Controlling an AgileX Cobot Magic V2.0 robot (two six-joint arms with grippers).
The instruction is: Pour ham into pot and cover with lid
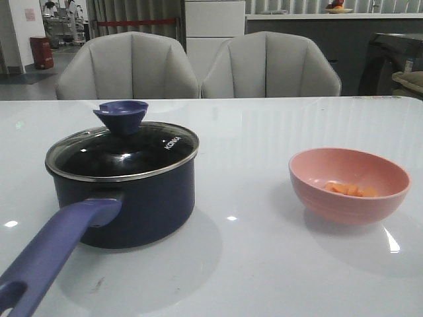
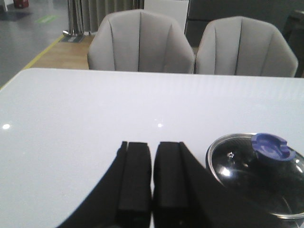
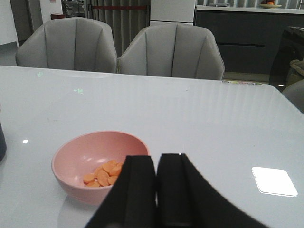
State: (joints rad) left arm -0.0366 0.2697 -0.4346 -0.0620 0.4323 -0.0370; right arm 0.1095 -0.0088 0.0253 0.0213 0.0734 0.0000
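The dark navy pot (image 1: pixel 142 205) stands on the white table at the left, its purple-blue handle (image 1: pixel 56 254) pointing toward the front edge. The clear glass lid (image 1: pixel 122 153) with a purple-blue knob (image 1: pixel 121 117) rests on the pot; the lid (image 2: pixel 259 175) also shows in the left wrist view. A small heap of orange ham (image 1: pixel 349 189) lies in a pink bowl (image 1: pixel 348 185) at the right, ham (image 3: pixel 103 173) seen again in the right wrist view. My left gripper (image 2: pixel 152 147) is slightly open and empty beside the pot. My right gripper (image 3: pixel 156 161) is slightly open and empty, close by the bowl (image 3: pixel 71 166).
Two grey chairs (image 1: pixel 129 66) (image 1: pixel 269 66) stand behind the far table edge. The white table (image 1: pixel 264 145) stretches between pot and bowl. A dark cabinet (image 1: pixel 390 63) sits at the far right.
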